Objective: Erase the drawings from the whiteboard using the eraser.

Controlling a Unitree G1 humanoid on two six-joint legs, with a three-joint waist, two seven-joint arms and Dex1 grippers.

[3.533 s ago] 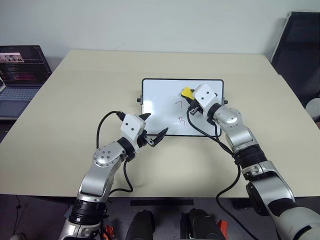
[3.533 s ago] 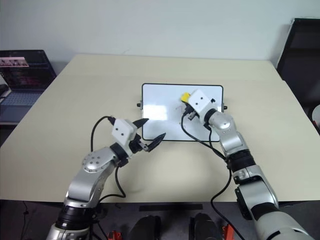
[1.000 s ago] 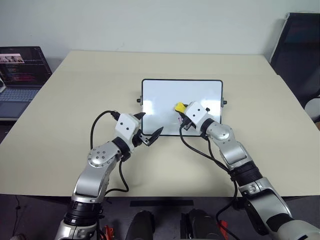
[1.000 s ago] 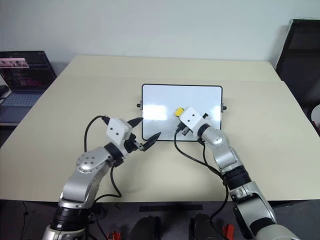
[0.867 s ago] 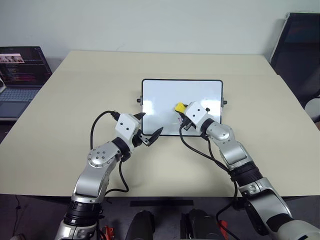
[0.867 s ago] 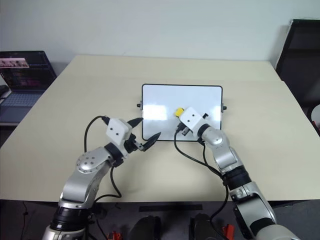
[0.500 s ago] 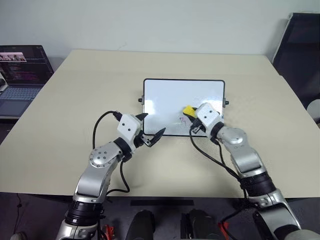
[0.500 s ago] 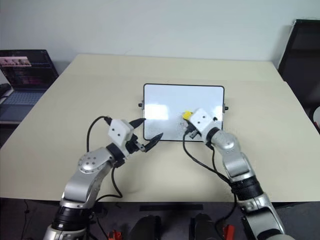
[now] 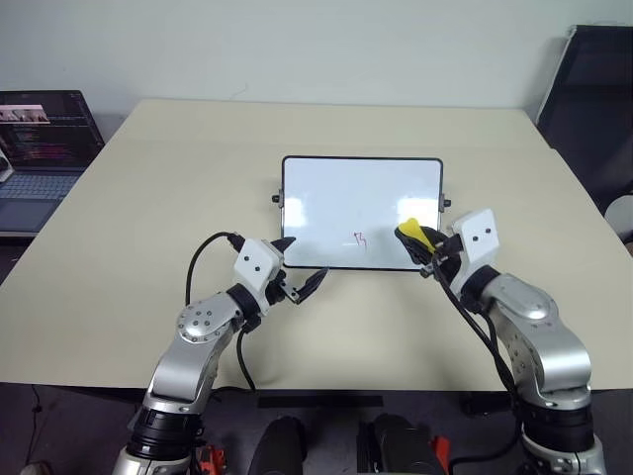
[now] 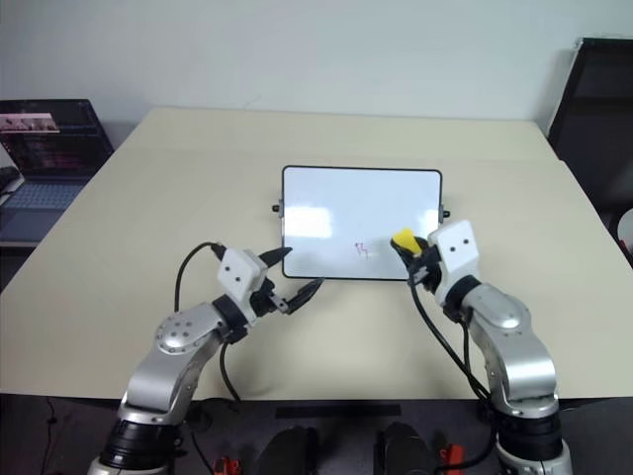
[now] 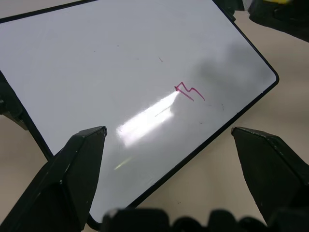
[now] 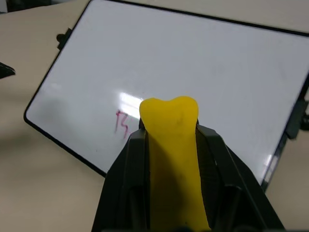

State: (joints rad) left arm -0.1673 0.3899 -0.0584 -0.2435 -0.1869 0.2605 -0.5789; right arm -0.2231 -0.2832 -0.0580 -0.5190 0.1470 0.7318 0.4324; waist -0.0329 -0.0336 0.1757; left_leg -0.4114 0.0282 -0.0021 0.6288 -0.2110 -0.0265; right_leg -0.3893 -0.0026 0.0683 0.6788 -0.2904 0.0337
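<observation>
eraser (image 12: pixel 174 159) pinched in right pincer (image 9: pixel 423 244), seemingly just above whiteboard (image 9: pixel 336 193) corner.

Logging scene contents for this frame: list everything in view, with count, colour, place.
whiteboard: 1, white with black frame, flat at table centre.
drawing: 1 left, red squiggle, near the board's front edge.
eraser: 1, yellow, over the board's front right corner, gripped.
table: 1, beige, under everything.
laptop: 1, dark, screen lit, beyond the table's left edge.
black object: 1, at the far right, beside the table; cannot identify.
left hand: 1, black fingers open, at the board's front left corner.
right hand: 1, shut on the eraser.
</observation>
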